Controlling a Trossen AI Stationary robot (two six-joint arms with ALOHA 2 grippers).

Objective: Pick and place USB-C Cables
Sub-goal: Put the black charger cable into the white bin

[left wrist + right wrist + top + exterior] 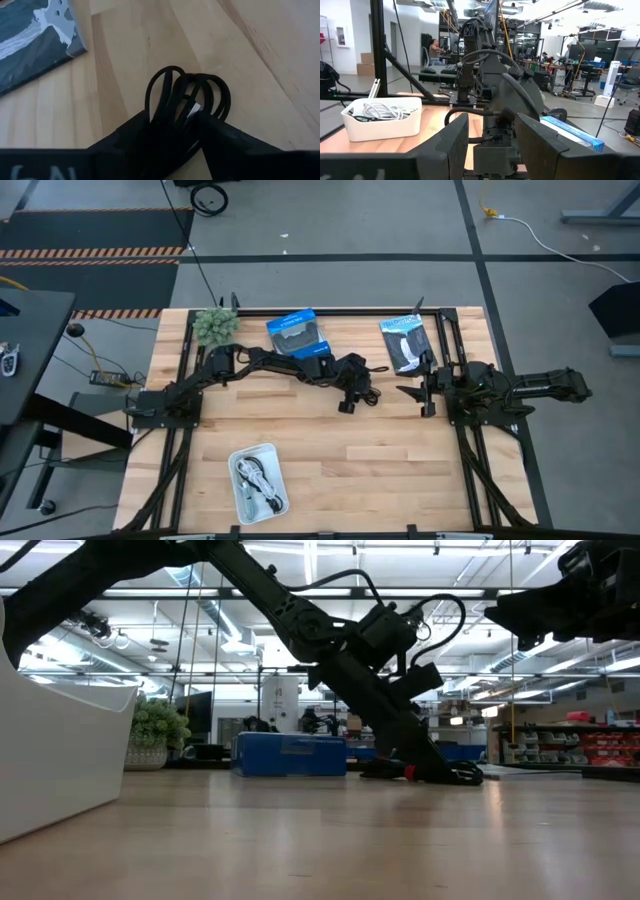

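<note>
A black USB-C cable coil lies on the table near its middle. My left gripper reaches in from the left and is still part open around it, low at the table. More cables, white and black among them, lie in the white tray near the table's near edge. My right gripper waits open just right of the coil, raised above the table, and faces the left arm. My left gripper has the black cable coil between its two part-open fingers, slanting down from the table's left. The bundled strands sit in the gap; the loops stick out past the fingertips. In the low view the coil rests on the table.
A blue box with a black picture and a small green plant stand at the far edge. A flat black-and-blue packet lies far right, also seen in the left wrist view. Bare wood lies between the coil and the tray.
</note>
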